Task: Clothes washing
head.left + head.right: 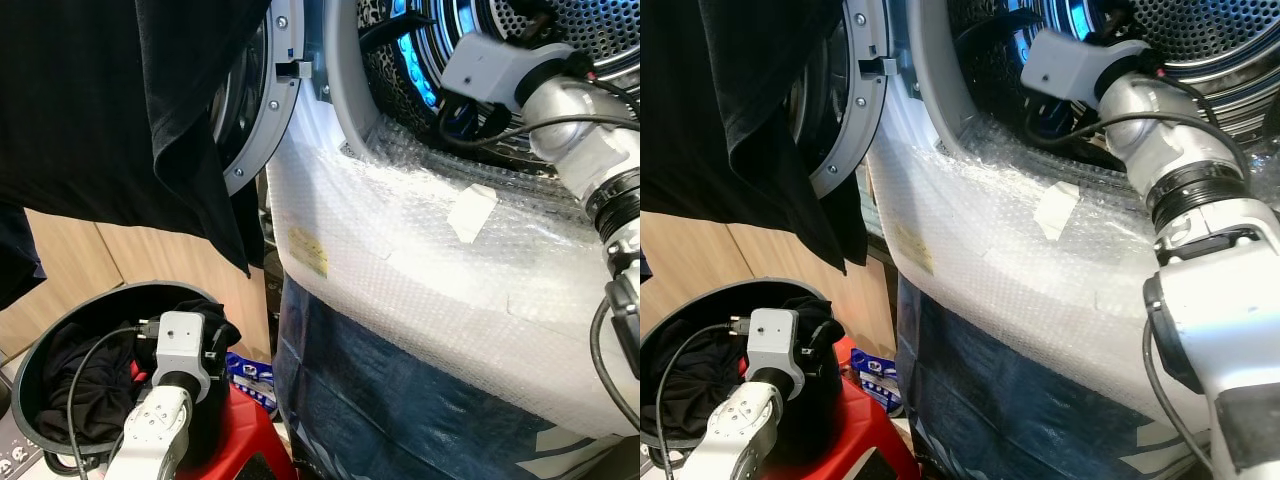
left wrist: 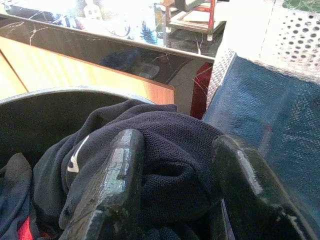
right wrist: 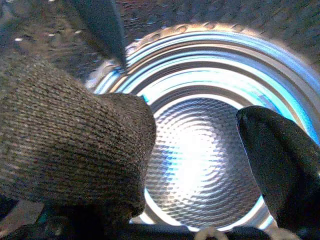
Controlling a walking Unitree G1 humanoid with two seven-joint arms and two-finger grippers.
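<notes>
Dark clothes (image 1: 85, 385) lie heaped in a round black basket (image 1: 45, 345). The washing machine's perforated drum (image 1: 590, 35) stands open, lit blue inside. A black garment (image 1: 120, 110) hangs over its door.

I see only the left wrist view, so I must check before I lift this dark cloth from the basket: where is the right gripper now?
Observer: The right gripper is inside the washer drum, with its fingers apart.
Operator: Does it carry something?
Observer: Grey knit cloth lies over one of its fingers.
Operator: Is the machine door open?
Observer: Yes, the door stands open, and a black garment hangs in front of it.
</notes>
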